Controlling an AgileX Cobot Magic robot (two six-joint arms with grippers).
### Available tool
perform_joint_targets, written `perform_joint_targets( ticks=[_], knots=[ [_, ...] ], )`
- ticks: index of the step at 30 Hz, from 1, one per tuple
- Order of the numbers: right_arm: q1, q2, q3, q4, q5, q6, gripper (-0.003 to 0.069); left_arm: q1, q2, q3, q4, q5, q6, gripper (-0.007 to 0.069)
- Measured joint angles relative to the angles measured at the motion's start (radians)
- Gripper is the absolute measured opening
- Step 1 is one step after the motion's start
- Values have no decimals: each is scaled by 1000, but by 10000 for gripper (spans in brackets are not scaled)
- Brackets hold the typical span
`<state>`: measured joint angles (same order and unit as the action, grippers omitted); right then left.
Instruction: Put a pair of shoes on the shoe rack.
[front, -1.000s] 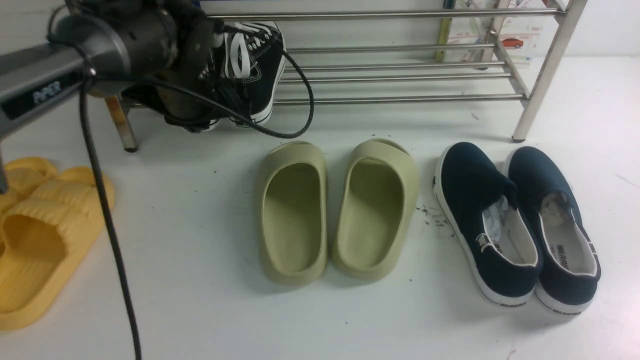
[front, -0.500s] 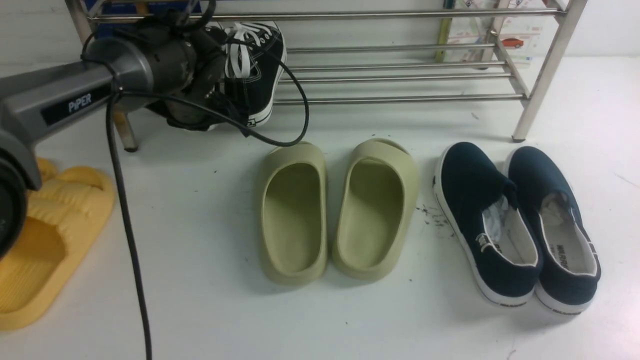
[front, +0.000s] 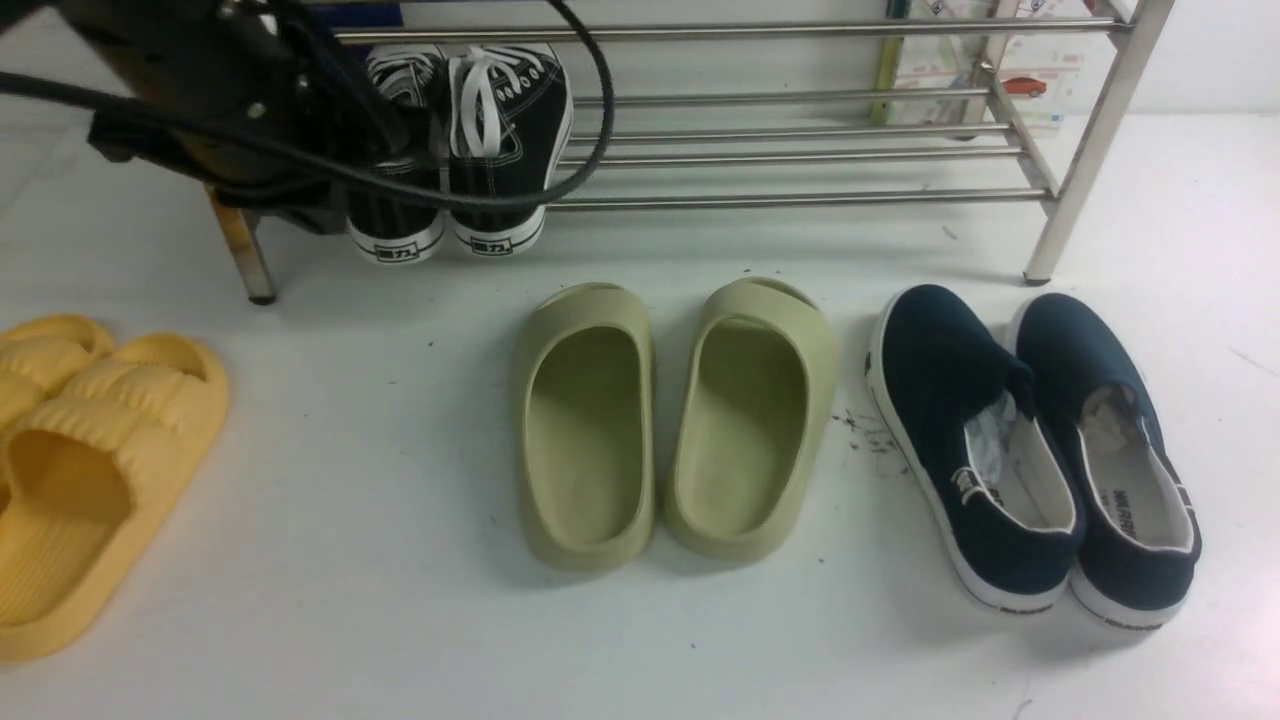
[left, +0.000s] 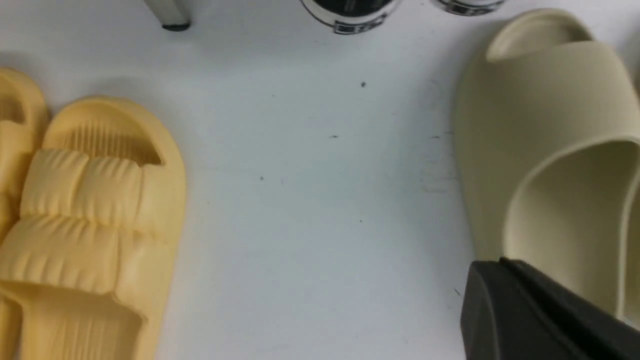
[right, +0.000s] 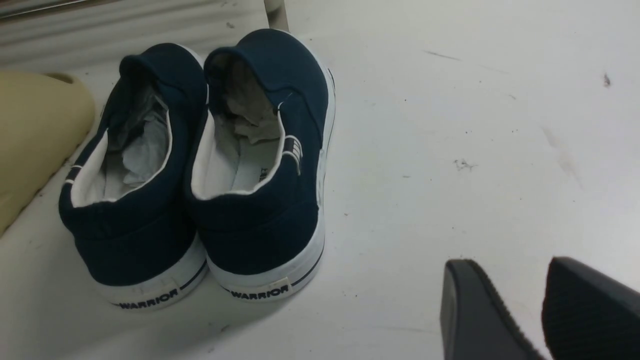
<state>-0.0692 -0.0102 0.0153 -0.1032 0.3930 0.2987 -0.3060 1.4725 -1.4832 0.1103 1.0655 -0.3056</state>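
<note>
Sneakers (front: 455, 140) sit side by side on the shoe rack (front: 800, 150), heels out, so they look put away. Left gripper (left: 545, 310) is closed on nothing; right gripper (right: 520, 310) is apart and empty.

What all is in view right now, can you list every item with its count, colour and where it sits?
sneakers: two, black with white laces, side by side on the shoe rack's low shelf at its left end, heels toward the camera.
shoe rack: one, shiny steel, at the back.
foam slides: two, olive green, on the floor in the middle.
slip-ons: two, navy, on the floor at the right.
slippers: two, yellow, on the floor at the left.
left arm: black, cabled, in front of the rack's left end; its fingers shut, empty.
right fingers: black, apart, empty, over the floor by the slip-ons.
</note>
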Motion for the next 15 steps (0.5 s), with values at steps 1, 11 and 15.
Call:
perform_joint_targets(
  ticks=[1, 11, 15],
  knots=[
    [0, 0, 0, 0, 0, 0, 246, 0, -42, 28, -5, -3, 2, -9],
    [0, 0, 0, 0, 0, 0, 246, 0, -482, 363, -14, -8, -20, -1],
    [0, 0, 0, 0, 0, 0, 246, 0, -617, 436, -15, -4, -33, 1]
  ],
)
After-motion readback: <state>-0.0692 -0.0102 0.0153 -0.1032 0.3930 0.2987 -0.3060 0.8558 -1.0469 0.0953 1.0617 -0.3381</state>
